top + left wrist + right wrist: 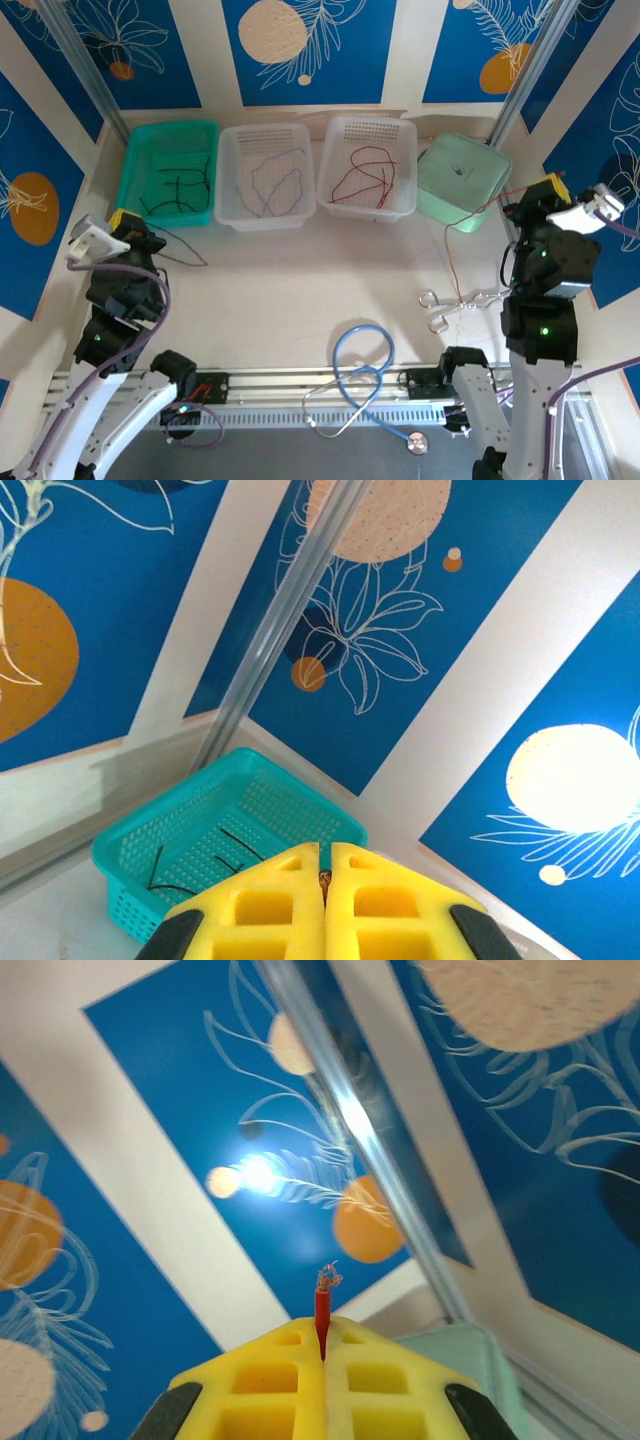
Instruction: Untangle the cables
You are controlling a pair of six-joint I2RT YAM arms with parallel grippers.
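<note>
Top external: three baskets [265, 222]; left hand [120, 220] shut on dark cable [190, 252], right hand [552, 187] shut on red cable [452, 262].

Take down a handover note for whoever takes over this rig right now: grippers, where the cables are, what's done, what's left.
Left gripper: shut, seemingly pinching a thin dark cable looped on the table.
Right gripper: shut on a loose red cable trailing to the table.
Done: black cables in teal basket, grey-blue cable in middle basket, red cable in right-hand basket.
Left: bin both held cables.
</note>
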